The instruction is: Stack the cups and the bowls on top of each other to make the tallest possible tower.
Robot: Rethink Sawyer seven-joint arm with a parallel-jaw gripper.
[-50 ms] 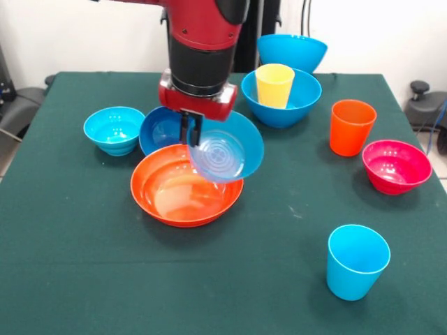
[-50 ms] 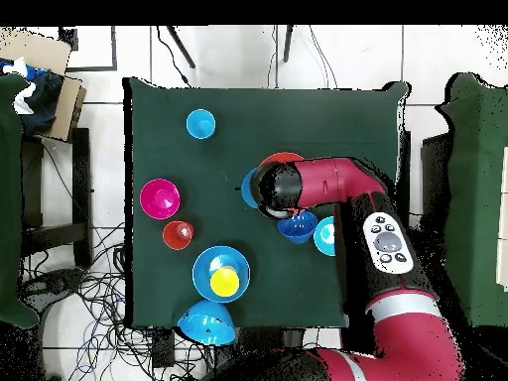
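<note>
Glossy plastic, in hand: the gripper pinches the left rim of the medium light blue bowl, which hangs tilted, its inside turned toward the front camera, above the wide orange bowl.
Fingers: pressed together on that rim, one each side of the wall, as far as the front view lets me judge.
Step in hand: most likely lowering the light blue bowl into the orange one as the tower's base.
Doing it well: level the bowl first, centre it over the orange bowl, go down until it seats, and only then let go; dropped tilted, it could slide to one side.
Neighbours: the small dark blue bowl lies just behind the orange bowl, so the descent should stay clear of it.
Still apart: yellow cup standing in a large blue bowl; orange cup; magenta-red bowl; light blue cup; cyan bowl.
Front view only: the tilt and the grip.
Overhead only: the arm hides most of the orange bowl, yet the table layout reads plainly.
</note>
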